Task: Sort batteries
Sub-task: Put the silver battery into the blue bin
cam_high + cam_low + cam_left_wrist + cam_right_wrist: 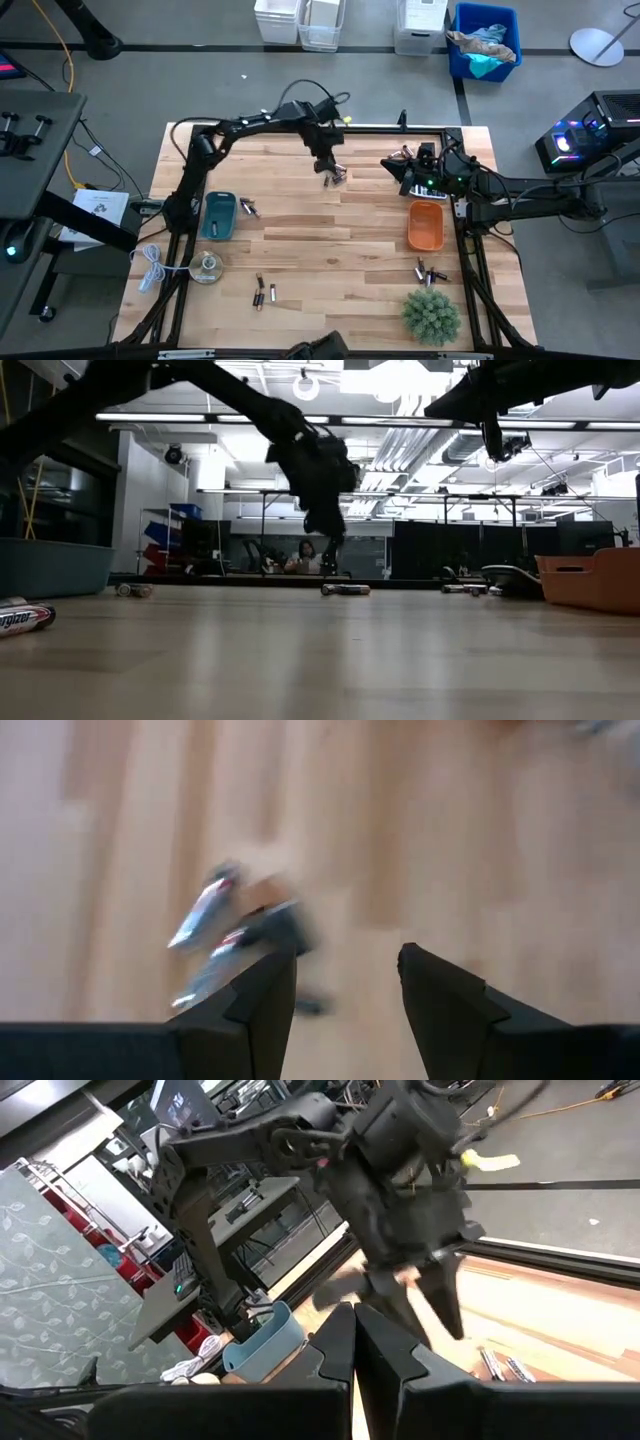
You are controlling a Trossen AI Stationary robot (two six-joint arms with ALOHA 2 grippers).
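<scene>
Several small dark and silvery batteries lie flat in loose groups on the wooden table. One group sits right under my left gripper. It shows blurred just beyond that gripper's fingers as batteries in the left wrist view. My left gripper is open and points down. In the low view it hangs a little above those batteries. Other batteries lie by the blue tray, near the front edge and below the orange tray. My right gripper is shut and waits at the far right.
A blue tray stands at the left and an orange tray at the right. A green plant ball, a round disc and a white cable lie near the front corners. One battery lies close to the low camera.
</scene>
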